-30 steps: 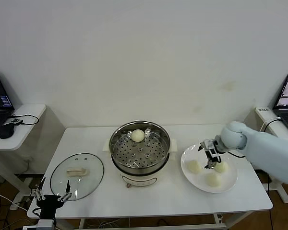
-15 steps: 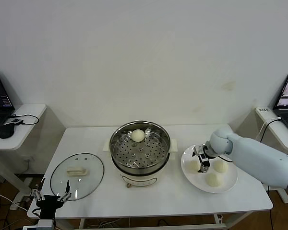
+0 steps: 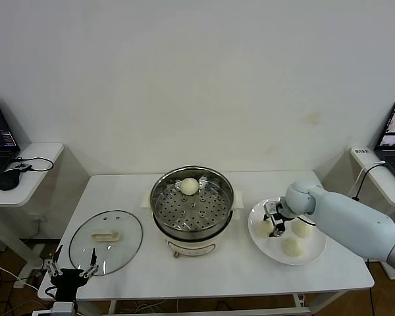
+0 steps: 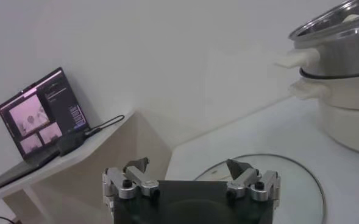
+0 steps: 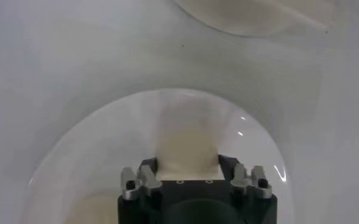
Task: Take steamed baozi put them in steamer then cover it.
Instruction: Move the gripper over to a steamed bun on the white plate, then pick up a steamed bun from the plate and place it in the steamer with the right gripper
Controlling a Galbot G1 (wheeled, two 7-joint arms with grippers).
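The left tool [image 3: 70, 270] hangs open below the tabletop's [image 3: 210, 273] front edge, near the glass cover [image 3: 106, 241]. One baozi [image 3: 189, 186] sits in the steamer [image 3: 191, 205]. On the plate [image 3: 309, 256], the right tool [image 3: 274, 222] grips another baozi [image 5: 188, 146].

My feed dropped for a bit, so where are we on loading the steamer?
Done: one baozi sits in the steamer. In hand: the right gripper has its jaws around the left bun on the plate; not lifted. Left: that bun, two more buns, then the cover, lying by the idle left gripper.
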